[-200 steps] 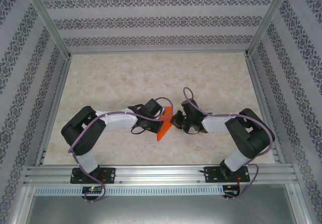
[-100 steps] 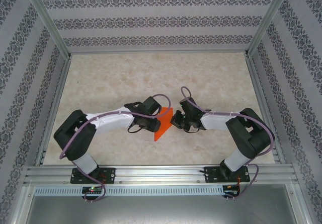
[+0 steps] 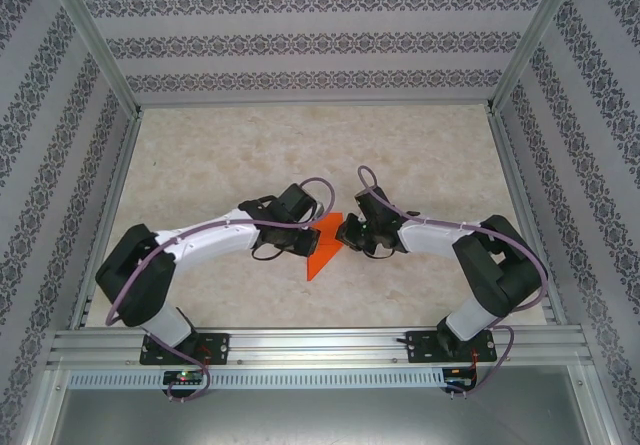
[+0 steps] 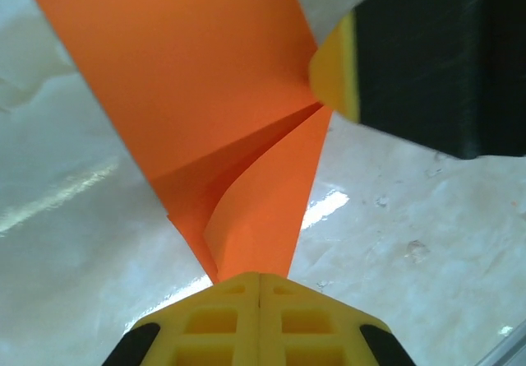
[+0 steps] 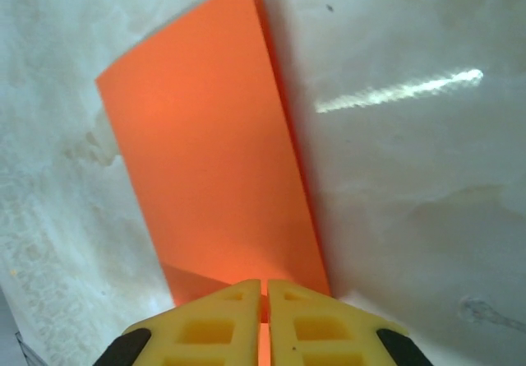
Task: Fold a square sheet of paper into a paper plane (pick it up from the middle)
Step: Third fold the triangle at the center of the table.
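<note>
Marble tabletop (image 3: 430, 155): your folded orange sheet (image 3: 321, 258) sits mid-table. L gripper (image 4: 260, 277) reaches over it from 9 o'clock, R gripper (image 5: 264, 285) from 3.

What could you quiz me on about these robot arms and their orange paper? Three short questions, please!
1. Look at the left end effector and the right end effector. Which one pinches the orange paper? A) left only B) right only C) neither
2. True or false: the orange paper is a flat square with no folds.
3. Fill the gap: the fingers of the left end effector are coloured ____.

Key: 1 C. 2 False, because the left wrist view shows creases and a curled flap. 3 Yellow.
</note>
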You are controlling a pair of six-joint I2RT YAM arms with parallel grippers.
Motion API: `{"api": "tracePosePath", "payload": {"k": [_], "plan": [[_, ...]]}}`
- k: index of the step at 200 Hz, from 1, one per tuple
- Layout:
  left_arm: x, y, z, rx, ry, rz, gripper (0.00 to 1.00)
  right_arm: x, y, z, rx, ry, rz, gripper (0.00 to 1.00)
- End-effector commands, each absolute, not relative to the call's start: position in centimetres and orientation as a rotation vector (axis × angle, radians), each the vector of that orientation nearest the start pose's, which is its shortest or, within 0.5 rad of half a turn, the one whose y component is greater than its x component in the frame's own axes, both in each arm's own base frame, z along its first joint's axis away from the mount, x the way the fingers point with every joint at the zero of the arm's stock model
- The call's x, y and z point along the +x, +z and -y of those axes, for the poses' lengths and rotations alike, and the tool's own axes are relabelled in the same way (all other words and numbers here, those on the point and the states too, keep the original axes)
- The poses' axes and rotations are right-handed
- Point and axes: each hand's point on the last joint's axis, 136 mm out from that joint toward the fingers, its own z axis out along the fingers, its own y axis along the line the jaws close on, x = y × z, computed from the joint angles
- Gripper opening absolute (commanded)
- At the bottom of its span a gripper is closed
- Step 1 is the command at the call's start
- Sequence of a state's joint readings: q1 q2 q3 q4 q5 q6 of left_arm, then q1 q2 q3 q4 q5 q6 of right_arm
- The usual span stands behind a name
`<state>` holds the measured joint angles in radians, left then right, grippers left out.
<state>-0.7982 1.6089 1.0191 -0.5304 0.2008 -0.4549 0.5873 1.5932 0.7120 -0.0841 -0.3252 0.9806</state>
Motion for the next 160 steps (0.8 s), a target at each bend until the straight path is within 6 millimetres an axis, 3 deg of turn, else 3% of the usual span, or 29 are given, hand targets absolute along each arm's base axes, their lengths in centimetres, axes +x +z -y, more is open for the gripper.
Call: {"api": "tracePosePath", "payload": {"k": [1,34,75,160], "plan": [[24.2,5.9,29.8,0.524,-0.648,-2.792,0.02,27.6,5.6,-25.2,0.339,0.971,-2.715,0.12],[24.9,3.8,28.9,0.511,-0.541,-2.814,0.01,27.0,6.2,-24.1,0.352,0.943,-2.698,0.18],[24.9,2.3,28.4,0.523,-0.486,-2.834,0.00,26.0,5.9,-22.9,0.395,0.934,-2.684,0.35],[24.2,1.1,27.7,0.542,-0.459,-2.858,0.00,26.6,5.1,-26.1,0.319,1.142,-2.685,0.38]]}}
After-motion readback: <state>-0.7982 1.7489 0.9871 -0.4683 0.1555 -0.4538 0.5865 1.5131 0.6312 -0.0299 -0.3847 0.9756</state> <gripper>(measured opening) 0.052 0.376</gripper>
